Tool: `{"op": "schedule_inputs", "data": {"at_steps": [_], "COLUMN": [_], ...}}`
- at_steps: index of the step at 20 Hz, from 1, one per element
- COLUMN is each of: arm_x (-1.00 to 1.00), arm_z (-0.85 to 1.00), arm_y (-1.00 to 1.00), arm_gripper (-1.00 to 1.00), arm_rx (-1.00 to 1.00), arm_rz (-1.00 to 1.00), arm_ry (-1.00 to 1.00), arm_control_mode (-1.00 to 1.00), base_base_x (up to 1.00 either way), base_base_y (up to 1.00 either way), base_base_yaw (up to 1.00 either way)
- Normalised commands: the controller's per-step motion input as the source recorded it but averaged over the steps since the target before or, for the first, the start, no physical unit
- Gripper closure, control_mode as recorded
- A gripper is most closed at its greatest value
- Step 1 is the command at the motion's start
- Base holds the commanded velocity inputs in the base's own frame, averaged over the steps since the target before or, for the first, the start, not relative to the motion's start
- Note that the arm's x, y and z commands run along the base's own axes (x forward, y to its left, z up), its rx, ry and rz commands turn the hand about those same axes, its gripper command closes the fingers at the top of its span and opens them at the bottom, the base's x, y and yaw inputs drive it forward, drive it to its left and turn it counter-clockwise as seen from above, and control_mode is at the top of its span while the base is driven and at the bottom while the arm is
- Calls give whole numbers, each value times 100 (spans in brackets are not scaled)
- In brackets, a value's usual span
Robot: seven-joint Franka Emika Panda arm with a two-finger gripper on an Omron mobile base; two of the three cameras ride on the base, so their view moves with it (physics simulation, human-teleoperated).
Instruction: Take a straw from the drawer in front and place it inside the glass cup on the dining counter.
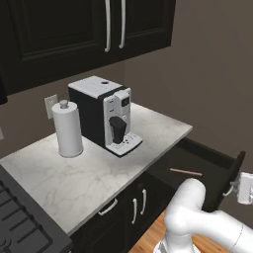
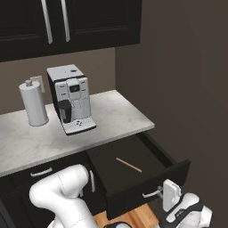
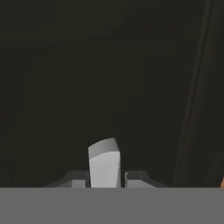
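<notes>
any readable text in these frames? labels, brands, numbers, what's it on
None readable.
Coffee machine: its small dark display panel and the light buttons around it carry marks too small and blurred to read in either base view.
Paper-towel roll, wall outlet, drawer front and cabinet doors: no lettering visible.
Hand view: dark drawer front and its silvery handle, no text.

- Straw [image 2: 128, 164]: tan-brown.
- Drawer [image 2: 138, 178]: black, with a silvery handle [image 2: 152, 193].
- Bench [image 1: 99, 163]: white marble, grey-veined.
- Paper-towel roll [image 1: 67, 129]: white.
- Coffee machine [image 1: 104, 114]: black and white.
- Wall cabinets [image 1: 74, 29]: black, pale handles.
</notes>
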Motion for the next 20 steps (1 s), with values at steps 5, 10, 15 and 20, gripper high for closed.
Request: {"op": "schedule_inputs", "data": {"at_steps": [5,10,15,20], "arm_x": [-57,-28,-23,-29], "arm_z": [0,38,20,42], "arm_y": [-100,-60,-18,1], "arm_gripper": [-100,-100,-100,-100], "arm_rx": [0,0,-23,-56], "arm_rz": [2,-4,-4,0], "arm_ry": [-1,7,26,26], "arm_control_mode": [-100,-100,-100,-100], "base_base_x": [0,0,0,0], "base_base_y": [0,0,0,0], "base_base_yaw": [0,0,0,0]}}
